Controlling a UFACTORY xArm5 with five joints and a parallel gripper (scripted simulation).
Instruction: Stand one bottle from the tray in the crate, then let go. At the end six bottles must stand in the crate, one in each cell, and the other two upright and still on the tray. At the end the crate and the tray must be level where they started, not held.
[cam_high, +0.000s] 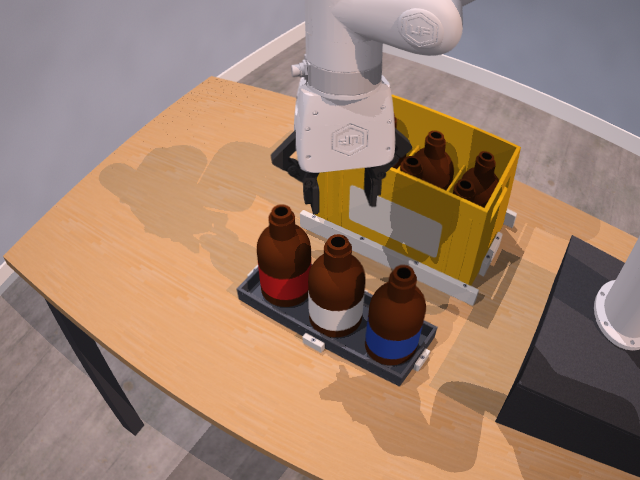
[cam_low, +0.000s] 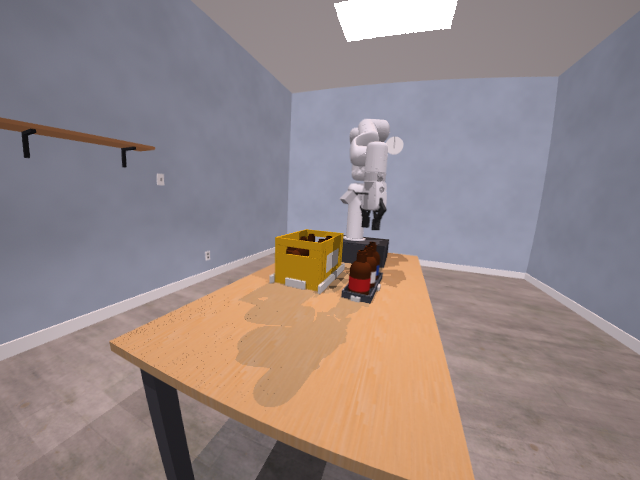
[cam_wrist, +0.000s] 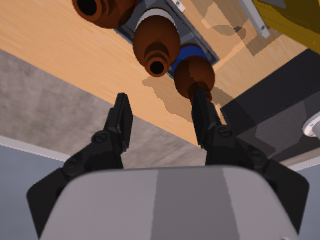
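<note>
My gripper (cam_high: 343, 205) (cam_low: 371, 227) (cam_wrist: 161, 103) is open and empty, above the bottles in front of the crate. Three brown bottles stand upright on the dark tray (cam_high: 356, 355) (cam_wrist: 187, 35): a red-banded bottle (cam_high: 284, 258) (cam_low: 360, 273) at one end, a white-banded bottle (cam_high: 336, 289) (cam_wrist: 156, 40) in the middle and a blue-banded bottle (cam_high: 397, 315) (cam_wrist: 194, 75) at the other end. The yellow crate (cam_high: 462, 242) (cam_low: 294, 268) stands level behind the tray. Several brown bottles show in its cells; my gripper hides the crate's left part in the top view.
A white rail (cam_high: 387, 250) runs along the crate's front, between crate and tray. Small white stops (cam_high: 313, 342) sit against the tray. The dark robot base (cam_high: 568, 330) stands to the right. The crate walls stand lower than my gripper.
</note>
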